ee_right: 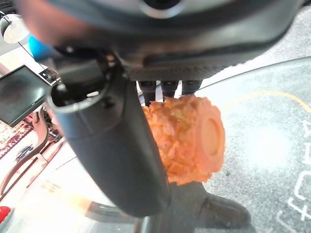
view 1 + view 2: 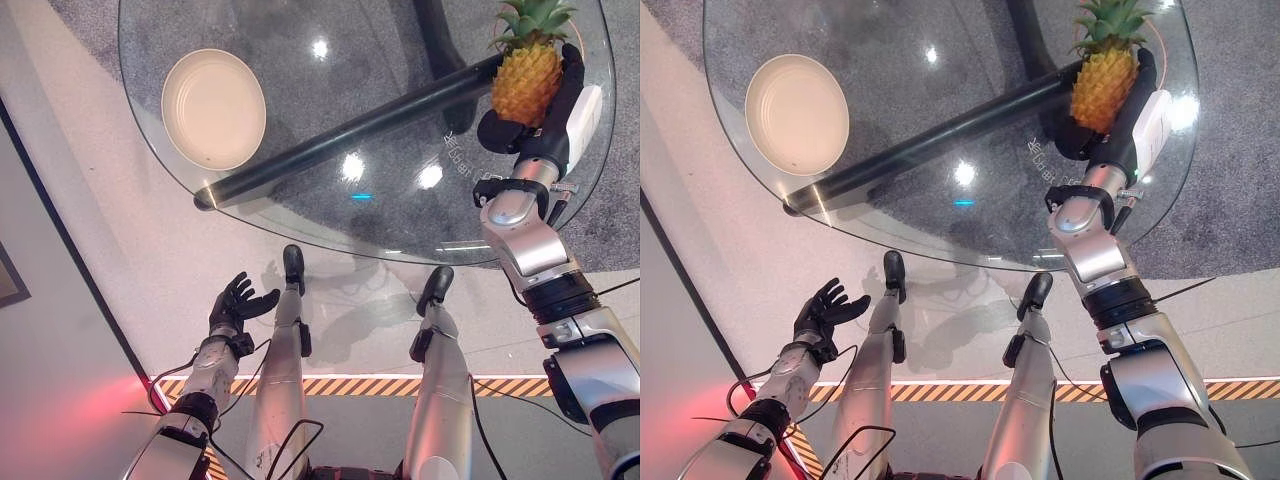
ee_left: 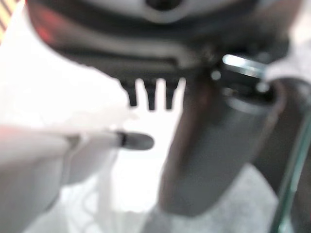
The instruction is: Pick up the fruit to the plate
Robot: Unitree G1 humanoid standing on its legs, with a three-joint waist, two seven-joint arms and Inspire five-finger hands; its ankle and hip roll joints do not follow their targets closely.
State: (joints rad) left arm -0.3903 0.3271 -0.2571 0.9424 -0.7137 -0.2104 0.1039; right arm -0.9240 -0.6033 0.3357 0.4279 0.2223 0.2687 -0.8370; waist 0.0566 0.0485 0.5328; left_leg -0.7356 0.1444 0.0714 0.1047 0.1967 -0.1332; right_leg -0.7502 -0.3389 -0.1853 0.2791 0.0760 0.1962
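Note:
A pineapple [image 2: 527, 75] with a green crown is over the far right of the round glass table [image 2: 400, 215]. My right hand [image 2: 545, 125] is still open at it, thumb and fingers cupped round its orange body [image 1: 187, 138]. A cream plate [image 2: 213, 108] lies on the table's left side, well apart from the fruit. My left hand [image 2: 236, 305] hangs below the table's near edge, over the floor, with its fingers spread and nothing in it.
A dark bar [image 2: 350, 130] of the table's base runs slantwise under the glass between plate and pineapple. A yellow-black striped tape line [image 2: 380, 386] crosses the floor. A grey wall [image 2: 40, 330] stands at the left.

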